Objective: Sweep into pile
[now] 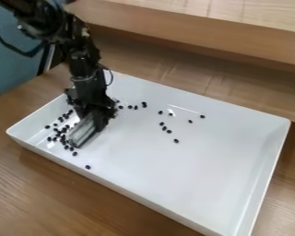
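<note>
One black two-finger gripper [93,121], closed on a grey, flat-sided sweeping block [82,132], over the left end of a white rectangular plastic tray [205,170]. Block: long axis slanting from upper right to lower left. Small round black beads [63,137]: a loose cluster directly left of the block; outlying beads [176,141] to its right, towards mid-tray. Sweeping these into the cluster would likely require the block on their right side, pushing left.

The jointed, matte-and-glossy black robot arm [83,67] has chunky segments, small pale specks and looping black cables [30,54]; its two-finger gripper [91,125] is black too.
</note>
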You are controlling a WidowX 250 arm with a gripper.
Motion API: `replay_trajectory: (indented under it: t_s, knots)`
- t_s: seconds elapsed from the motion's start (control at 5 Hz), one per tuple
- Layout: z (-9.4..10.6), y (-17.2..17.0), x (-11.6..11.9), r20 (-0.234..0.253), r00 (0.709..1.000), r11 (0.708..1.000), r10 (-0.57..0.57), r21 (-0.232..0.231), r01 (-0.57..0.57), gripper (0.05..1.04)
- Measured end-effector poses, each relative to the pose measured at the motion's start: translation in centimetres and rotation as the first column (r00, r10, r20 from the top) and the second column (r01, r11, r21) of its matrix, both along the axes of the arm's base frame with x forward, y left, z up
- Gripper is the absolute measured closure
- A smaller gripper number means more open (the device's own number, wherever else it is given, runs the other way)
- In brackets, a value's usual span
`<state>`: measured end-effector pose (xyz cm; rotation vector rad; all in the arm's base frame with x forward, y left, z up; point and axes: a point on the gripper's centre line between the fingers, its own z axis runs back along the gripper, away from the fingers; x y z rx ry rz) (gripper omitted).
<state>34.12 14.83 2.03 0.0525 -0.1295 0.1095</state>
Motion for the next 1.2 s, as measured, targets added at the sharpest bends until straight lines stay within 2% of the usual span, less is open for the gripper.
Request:
replay_trajectory:
  t_s: [0.4, 0.6, 0.8, 1.0, 1.2]
  knots:
    - [0.1, -0.1, 0.0, -0.013, 1.000, 1.000, -0.015, -0.012, 0.015, 0.687]
    - [0.0, -0.2, 0.3, -0.034, 0.998, 0.999, -0.043, -0.028, 0.043, 0.613]
    - [0.1, -1.0, 0.7, -0.077, 0.993, 0.994, -0.084, -0.073, 0.079, 0.340]
    - [0.9, -2.1, 0.8, -0.085, 0.984, 0.981, -0.153, -0.136, 0.141, 0.107]
    - [2.2, -2.8, 0.7, -0.071, 0.984, 0.974, -0.166, -0.166, 0.152, 0.083]
